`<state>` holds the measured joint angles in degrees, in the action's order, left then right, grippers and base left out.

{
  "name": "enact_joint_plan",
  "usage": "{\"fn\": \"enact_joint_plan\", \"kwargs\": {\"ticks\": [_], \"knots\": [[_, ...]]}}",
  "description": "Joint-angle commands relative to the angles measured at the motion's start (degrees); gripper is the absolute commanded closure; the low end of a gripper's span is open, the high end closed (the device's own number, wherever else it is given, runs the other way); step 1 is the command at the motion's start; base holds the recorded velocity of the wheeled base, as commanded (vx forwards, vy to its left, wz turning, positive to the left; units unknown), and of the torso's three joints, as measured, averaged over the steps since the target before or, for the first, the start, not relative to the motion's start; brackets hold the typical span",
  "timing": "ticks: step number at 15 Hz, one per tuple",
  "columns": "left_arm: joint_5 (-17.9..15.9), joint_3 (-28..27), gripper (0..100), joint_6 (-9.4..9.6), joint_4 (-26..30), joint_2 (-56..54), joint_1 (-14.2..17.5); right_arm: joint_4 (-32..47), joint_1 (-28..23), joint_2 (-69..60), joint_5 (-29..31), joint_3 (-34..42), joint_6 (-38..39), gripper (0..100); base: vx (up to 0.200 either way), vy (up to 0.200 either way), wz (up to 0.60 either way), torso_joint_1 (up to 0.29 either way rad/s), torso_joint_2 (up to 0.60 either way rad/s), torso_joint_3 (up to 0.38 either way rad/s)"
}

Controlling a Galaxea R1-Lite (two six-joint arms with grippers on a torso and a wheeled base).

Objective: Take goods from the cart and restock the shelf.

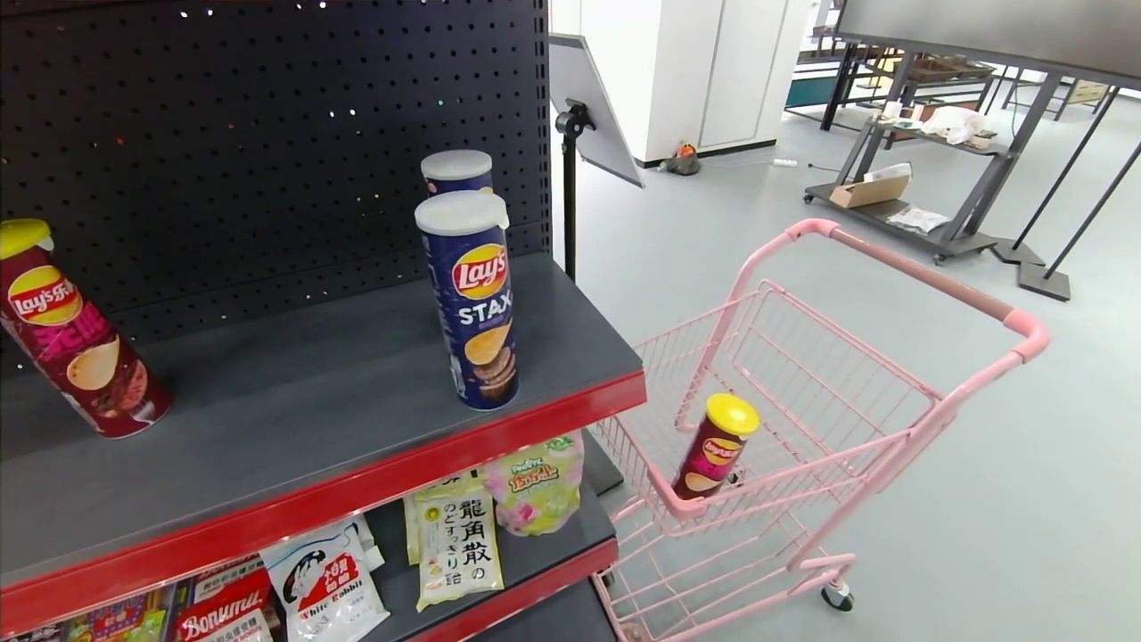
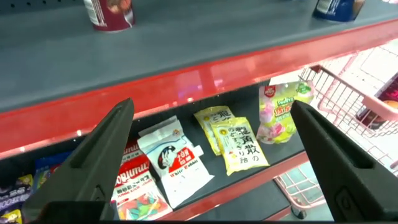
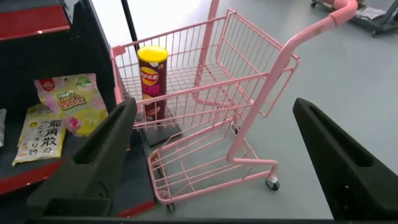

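Observation:
A maroon chip can with a yellow lid (image 1: 716, 446) stands upright in the upper basket of the pink cart (image 1: 891, 357), to the right of the shelf. In the right wrist view the same can (image 3: 152, 78) is ahead of my right gripper (image 3: 214, 102), which is open and holds nothing. On the grey top shelf (image 1: 294, 401) stand a blue can (image 1: 468, 303), a second blue can (image 1: 456, 171) behind it, and a maroon can (image 1: 71, 334) at the left. My left gripper (image 2: 212, 104) is open and faces the shelf's red front edge (image 2: 186, 87).
The lower shelf holds snack bags: a white one (image 2: 171, 158), yellow ones (image 2: 239, 146) and a green-pink one (image 2: 280, 112). A stand with a slanted board (image 1: 584, 107) rises behind the shelf end. Open grey floor lies right of the cart, with dark racks (image 1: 927, 178) farther back.

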<state>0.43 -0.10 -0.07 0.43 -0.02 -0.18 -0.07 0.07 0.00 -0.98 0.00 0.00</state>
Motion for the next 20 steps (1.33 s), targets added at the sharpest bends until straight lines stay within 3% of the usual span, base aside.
{"fn": "enact_joint_plan", "kwargs": {"ticks": [1,10,14,15,16,18,20], "knots": [[0.01,0.01,0,-0.01,0.01,0.02,0.01,-0.01,0.01,0.09,-0.08,0.00,0.00,0,0.000,0.000,0.00,-0.144,0.36,0.227],[0.01,0.01,0,-0.01,0.01,0.02,0.01,-0.01,0.01,0.09,-0.08,0.00,-0.09,0,0.000,0.000,0.00,-0.159,0.44,0.269],[0.01,0.01,0,-0.01,0.01,0.02,0.01,-0.01,0.72,3.25,-1.93,-3.25,-0.70,0,0.000,0.000,0.00,-0.035,0.09,0.062],[0.01,0.01,0,-0.01,0.01,0.02,0.01,0.16,1.07,11.43,-3.07,-9.67,0.18,0,0.000,0.000,0.00,0.000,0.00,0.000],[0.01,0.01,0,-0.01,0.01,0.02,0.01,-2.65,1.42,35.24,-3.77,-27.69,9.49,0,0.000,0.000,0.00,0.000,0.00,0.000],[0.01,0.01,0,-0.01,0.01,0.02,0.01,-9.51,3.53,51.42,-4.21,-29.36,8.35,0,0.000,0.000,0.00,0.000,0.00,0.000],[0.01,0.01,0,-0.01,0.01,0.02,0.01,-25.85,4.32,68.20,-4.39,-23.82,8.61,0,0.000,0.000,0.00,0.000,0.00,0.000]]}}
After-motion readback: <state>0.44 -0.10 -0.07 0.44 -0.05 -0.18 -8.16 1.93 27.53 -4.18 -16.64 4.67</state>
